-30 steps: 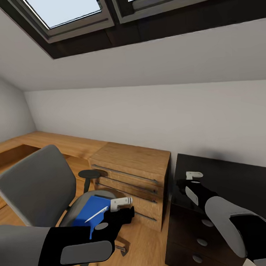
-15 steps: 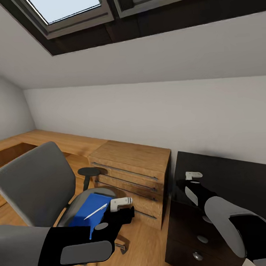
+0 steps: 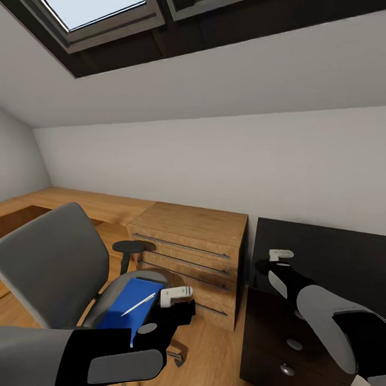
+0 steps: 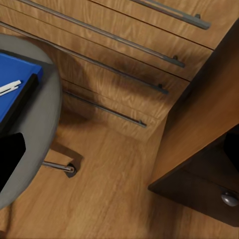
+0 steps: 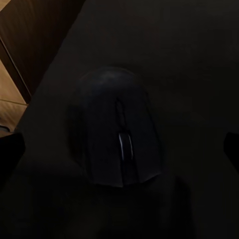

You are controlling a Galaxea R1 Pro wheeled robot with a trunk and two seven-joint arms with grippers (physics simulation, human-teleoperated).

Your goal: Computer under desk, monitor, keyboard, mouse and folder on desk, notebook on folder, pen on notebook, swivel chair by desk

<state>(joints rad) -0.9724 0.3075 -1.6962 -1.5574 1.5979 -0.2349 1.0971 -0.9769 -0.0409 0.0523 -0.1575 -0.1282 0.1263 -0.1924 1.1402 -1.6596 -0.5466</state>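
Blue folder [image 3: 126,307] with pen [image 3: 138,304] lies on the swivel chair [image 3: 55,268] at 8 o'clock; right pincer [image 5: 119,149], spread open, hovers over the mouse [image 5: 117,127]; left pincer's [image 3: 177,295] state I cannot tell.

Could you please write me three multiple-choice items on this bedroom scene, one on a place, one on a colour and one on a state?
1. Where does the flat bright blue folder lie?
A. On the seat of the grey upholstered swivel chair
B. On the glossy black desk
C. On the wood plank floor

2. What colour is the slim pen on the folder?
A. Red
B. White
C. Green

3. How does the small dark rounded mouse stand to the right gripper?
A. Clamped and lifted
B. Resting on the desk, fingertips spread wide of it
C. Hanging over the floor

Answers: 1 A, the head view shows it on the grey seat; 2 B, a pale stick against blue; 3 B, the right wrist view shows it flat on the desktop, untouched.
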